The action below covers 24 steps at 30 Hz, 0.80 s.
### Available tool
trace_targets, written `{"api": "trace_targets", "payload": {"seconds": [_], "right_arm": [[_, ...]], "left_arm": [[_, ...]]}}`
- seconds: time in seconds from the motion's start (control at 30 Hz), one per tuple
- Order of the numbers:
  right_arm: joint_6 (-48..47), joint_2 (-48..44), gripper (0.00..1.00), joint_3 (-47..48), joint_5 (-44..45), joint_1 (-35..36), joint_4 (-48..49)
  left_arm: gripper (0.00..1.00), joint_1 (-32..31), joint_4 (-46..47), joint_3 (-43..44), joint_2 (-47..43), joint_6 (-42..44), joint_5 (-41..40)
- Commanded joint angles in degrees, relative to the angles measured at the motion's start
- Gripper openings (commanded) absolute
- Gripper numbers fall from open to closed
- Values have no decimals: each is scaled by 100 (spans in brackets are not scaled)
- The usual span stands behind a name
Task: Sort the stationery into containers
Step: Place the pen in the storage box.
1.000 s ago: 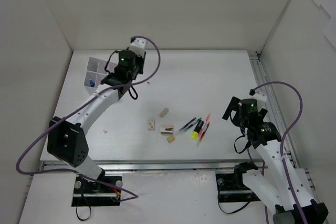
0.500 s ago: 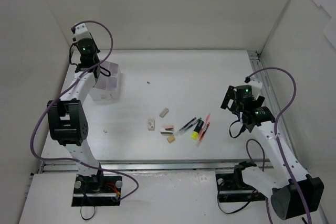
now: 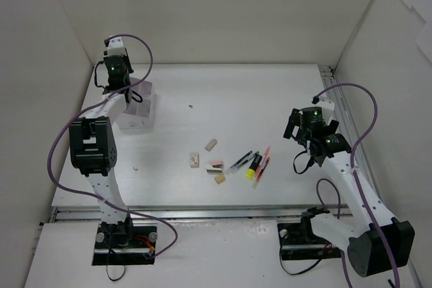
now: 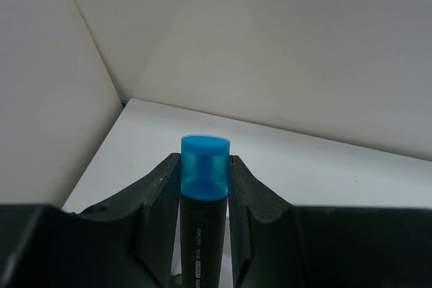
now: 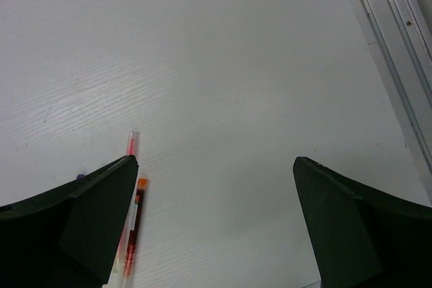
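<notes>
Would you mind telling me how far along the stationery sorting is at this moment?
Done: nothing I can confirm; the box is too unclear to read. In hand: the left gripper is shut on a blue-capped highlighter by the box. Left: erasers, pens and a yellow highlighter lie loose in the middle; the right gripper is open and empty beside them.

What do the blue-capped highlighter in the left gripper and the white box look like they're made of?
The highlighter looks plastic: translucent, glossy blue cap, smooth black barrel with printed lettering. The white box is probably thin plastic or card; its walls look pale, but it is too small to tell which.
</notes>
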Motion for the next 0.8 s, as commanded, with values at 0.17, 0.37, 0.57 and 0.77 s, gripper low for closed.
{"api": "trace_targets", "payload": {"seconds": [0.17,0.37,0.57,0.77], "right_arm": [[-61,138,98,278,200,-59,264],[-53,147,98,287,217,-58,264],[-53,50,98,243,147,-67,264],[-70,-160,98,137,-134,-50,264]], "left_arm": [[0,197,608,321,-19,370,328],[1,259,222,391,96,573,416],[14,312,160,75,-88,599,346],[64,312,-402,23,-562,485,731]]}}
